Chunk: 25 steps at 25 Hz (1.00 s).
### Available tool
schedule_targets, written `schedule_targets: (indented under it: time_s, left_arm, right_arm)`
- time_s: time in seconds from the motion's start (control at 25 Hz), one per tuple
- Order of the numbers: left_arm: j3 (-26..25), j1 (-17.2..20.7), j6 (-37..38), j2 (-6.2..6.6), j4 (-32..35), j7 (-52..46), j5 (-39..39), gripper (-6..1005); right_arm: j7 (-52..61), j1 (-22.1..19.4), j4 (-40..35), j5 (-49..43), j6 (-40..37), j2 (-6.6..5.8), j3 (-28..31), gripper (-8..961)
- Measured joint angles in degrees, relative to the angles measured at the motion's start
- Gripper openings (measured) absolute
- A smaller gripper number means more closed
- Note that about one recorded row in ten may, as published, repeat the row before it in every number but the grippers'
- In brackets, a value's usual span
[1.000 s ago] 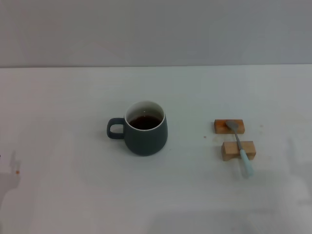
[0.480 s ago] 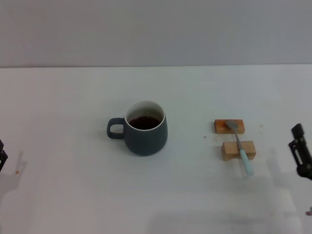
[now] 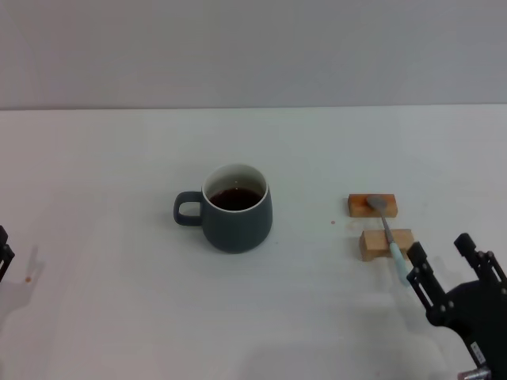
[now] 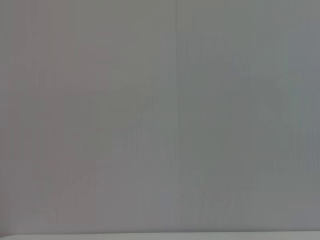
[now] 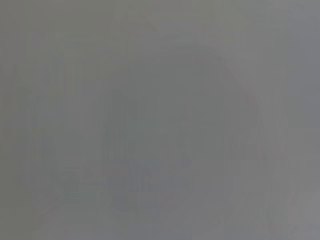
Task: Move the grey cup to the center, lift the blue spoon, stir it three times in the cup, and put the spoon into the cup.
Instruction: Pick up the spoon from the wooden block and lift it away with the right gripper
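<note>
grey cup (image 3: 237, 209): upright mid-table, handle toward left edge, dark liquid inside
blue spoon (image 3: 389, 234): across two wooden blocks (image 3: 379, 225) toward right edge
right tool (image 3: 445, 264): near right corner, fingers spread, empty, just beside spoon handle
left tool (image 3: 4, 255): left edge, state unclear

White table (image 3: 119, 317); seemingly plain grey wall (image 3: 253, 47)

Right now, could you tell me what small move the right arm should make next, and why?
Probably ease the right gripper forward and down over the blue spoon, whose handle rests on a wooden block. The jaws stand open beside the handle's tip, and the grey cup already looks centred.
</note>
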Motion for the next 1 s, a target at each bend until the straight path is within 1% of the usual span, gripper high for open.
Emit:
schedule_targets:
  time_s: [0.08, 0.32, 0.48, 0.8, 1.0]
  left_arm:
    - [0.0, 0.0, 0.0, -0.01, 0.3, 0.0, 0.0, 858]
    - [0.6, 0.0, -0.1, -0.06, 0.6, -0.2, 0.1, 857]
    - [0.7, -0.1, -0.1, -0.05, 0.6, -0.2, 0.1, 857]
    - [1.3, 0.0, 0.3, 0.0, 1.1, -0.6, 0.1, 859]
    - [1.1, -0.1, 0.3, -0.02, 1.2, -0.6, 0.1, 859]
  right_arm:
    - [0.0, -0.7, -0.1, -0.2, 0.2, 0.0, 0.0, 703]
    - [0.1, -0.8, -0.4, 0.1, 2.5, -0.03, 0.5, 702]
    - [0.2, -0.3, -0.5, 0.2, 5.4, -0.13, 0.8, 702]
    - [0.2, 0.1, -0.6, 0.2, 6.9, -0.16, 0.9, 703]
    - [0.3, 0.4, -0.6, 0.2, 8.8, -0.18, 2.0, 703]
